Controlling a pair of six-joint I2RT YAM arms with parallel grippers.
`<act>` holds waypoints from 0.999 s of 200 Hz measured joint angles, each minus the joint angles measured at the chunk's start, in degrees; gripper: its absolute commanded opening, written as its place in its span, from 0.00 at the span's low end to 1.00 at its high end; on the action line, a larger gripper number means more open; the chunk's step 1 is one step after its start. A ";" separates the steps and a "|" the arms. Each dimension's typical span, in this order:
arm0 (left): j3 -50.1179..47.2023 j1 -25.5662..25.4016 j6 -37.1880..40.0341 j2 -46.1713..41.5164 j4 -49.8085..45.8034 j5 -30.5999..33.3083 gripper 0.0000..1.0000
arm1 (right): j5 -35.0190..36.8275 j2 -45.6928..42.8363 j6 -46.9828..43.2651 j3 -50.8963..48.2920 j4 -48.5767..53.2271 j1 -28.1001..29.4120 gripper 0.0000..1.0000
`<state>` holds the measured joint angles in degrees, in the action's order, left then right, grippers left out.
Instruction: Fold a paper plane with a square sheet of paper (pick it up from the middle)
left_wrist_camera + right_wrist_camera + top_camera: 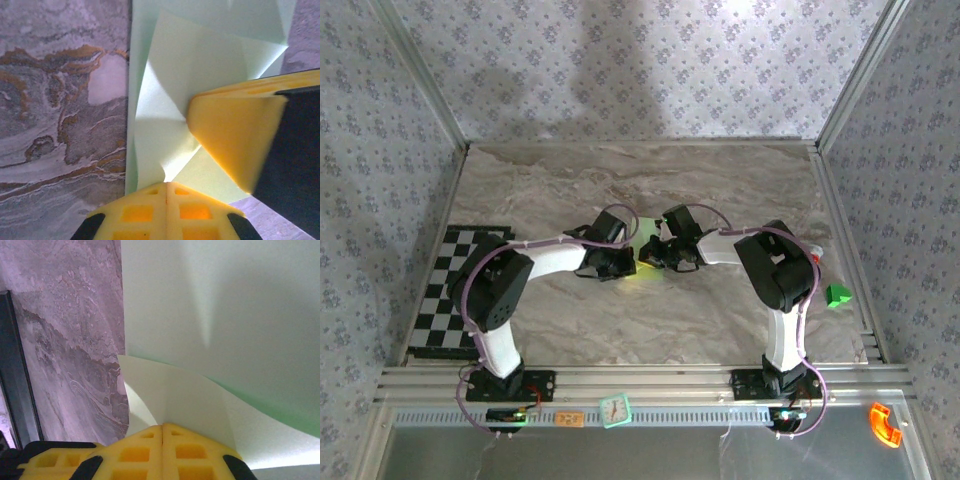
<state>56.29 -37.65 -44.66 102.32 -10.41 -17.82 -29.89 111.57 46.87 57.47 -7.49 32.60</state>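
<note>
The square sheet of paper lies pale green and partly folded on the marbled table, between the two grippers at mid-table. In the left wrist view the paper shows creased flaps. My left gripper is shut, with a raised fold of the paper running into the seam of its yellow fingers. A yellow finger of the right gripper presses on the sheet just beyond. In the right wrist view my right gripper is shut on a lifted flap of the paper. From above, the left gripper and right gripper nearly touch.
A black-and-white checkerboard mat lies at the table's left edge. A small bright green block sits by the right frame rail. An orange piece and a small clock rest on the near rail. Patterned walls enclose the table.
</note>
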 measured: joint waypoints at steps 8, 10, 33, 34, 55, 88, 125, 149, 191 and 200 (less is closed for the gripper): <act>0.00 0.24 0.00 -0.39 0.02 -0.02 0.00 | -0.02 0.02 -0.02 0.00 0.00 0.00 0.04; 0.00 0.28 0.00 -0.46 0.04 0.00 0.00 | -0.02 0.02 -0.02 0.00 0.00 0.00 0.04; 0.00 1.07 -0.02 -0.59 0.24 -0.02 0.00 | -0.11 0.02 -0.02 0.00 0.00 0.00 0.04; 0.00 1.09 -0.02 -0.57 0.24 -0.04 0.00 | -0.11 0.02 -0.02 0.00 0.00 0.00 0.04; 0.00 1.44 -0.02 -0.17 0.46 -0.26 0.00 | -0.13 0.07 -0.02 0.02 -0.02 0.00 0.04; 0.00 1.66 -0.31 1.36 1.11 -0.90 0.00 | -0.37 0.13 -0.02 0.11 0.11 -0.11 0.04; -0.74 1.66 -0.46 1.25 2.14 -1.14 0.00 | -0.52 0.24 -0.13 0.26 0.24 -0.11 0.04; -1.36 1.66 -0.46 1.03 2.93 -1.18 0.00 | -0.55 0.31 -0.42 0.96 1.29 -0.26 0.04; -1.38 1.66 -0.48 1.01 2.97 -1.05 0.00 | 0.13 0.02 -2.67 2.16 4.02 -0.20 0.05; -1.38 1.66 -0.48 1.01 2.97 -1.03 0.00 | 0.81 -0.42 -3.45 2.25 5.07 -0.13 0.05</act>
<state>54.92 -35.99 -45.15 103.33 -7.44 -18.85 -29.08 111.15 43.42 59.72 -2.42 32.47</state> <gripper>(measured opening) 0.061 0.057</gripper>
